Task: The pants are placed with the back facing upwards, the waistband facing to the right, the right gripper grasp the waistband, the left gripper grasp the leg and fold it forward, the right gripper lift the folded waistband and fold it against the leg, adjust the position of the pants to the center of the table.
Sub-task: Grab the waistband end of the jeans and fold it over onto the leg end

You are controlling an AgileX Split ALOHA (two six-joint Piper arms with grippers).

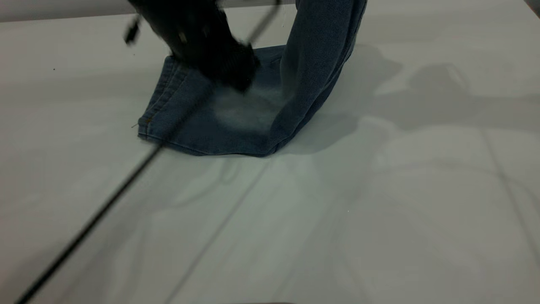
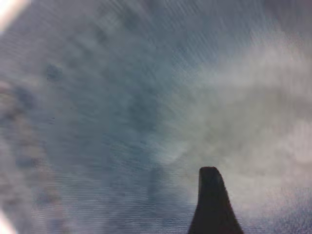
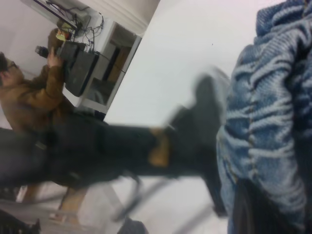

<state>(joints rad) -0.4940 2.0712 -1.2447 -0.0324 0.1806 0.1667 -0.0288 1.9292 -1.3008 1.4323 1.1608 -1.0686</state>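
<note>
The blue denim pants (image 1: pixel 236 122) lie folded lengthwise on the white table (image 1: pixel 379 211). Their leg (image 1: pixel 177 105) rests flat, with its hem toward the left. The right-hand part (image 1: pixel 320 50) is pulled upright and runs out past the top edge of the exterior view. My left gripper (image 1: pixel 223 63), a blurred black mass, is just above the flat denim near the fold's back edge. Denim (image 2: pixel 122 107) fills the left wrist view. In the right wrist view my right gripper (image 3: pixel 273 200) is shut on the gathered elastic waistband (image 3: pixel 268 112), held above the table.
A thin black cable (image 1: pixel 105 202) runs diagonally from the left arm to the front left corner. The left arm (image 3: pixel 122 146) crosses the right wrist view. Beyond the table, a person (image 3: pixel 29 97) in a brown jacket stands by dark equipment (image 3: pixel 80 68).
</note>
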